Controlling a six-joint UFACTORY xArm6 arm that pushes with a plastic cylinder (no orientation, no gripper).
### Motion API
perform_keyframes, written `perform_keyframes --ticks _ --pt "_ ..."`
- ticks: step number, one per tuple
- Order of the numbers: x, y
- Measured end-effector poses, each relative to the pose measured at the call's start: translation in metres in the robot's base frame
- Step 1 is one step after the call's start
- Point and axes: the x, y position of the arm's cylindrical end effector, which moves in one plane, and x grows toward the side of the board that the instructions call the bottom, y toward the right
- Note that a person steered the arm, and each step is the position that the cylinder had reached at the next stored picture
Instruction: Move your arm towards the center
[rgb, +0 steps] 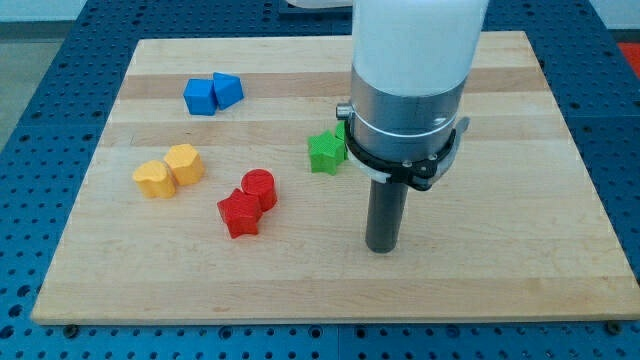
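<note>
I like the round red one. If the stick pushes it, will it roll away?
Probably not: the red round block stands on its flat end, so it should slide. It touches the red star block, so both may move together. My tip is off to the view's right.

Wooden table (520, 290) on blue pegboard (30, 60).

Two blue blocks, top left: blue cube (200, 97) touching blue wedge-ish block (228, 90) on its right.

Two yellow, mid left: yellow block (153, 179) touching yellow hexagon-ish block (185, 163), up and to its right.

Two red, near centre: red star (240, 214) touching red cylinder (259, 188) above right.

Green star (325, 152) right of centre, well apart from reds; right side partly hidden.
</note>
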Motion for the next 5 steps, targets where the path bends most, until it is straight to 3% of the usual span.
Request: perform_keyframes --ticks 3,5 --pt "0.002 -0.035" --pt "-0.048 -0.040"
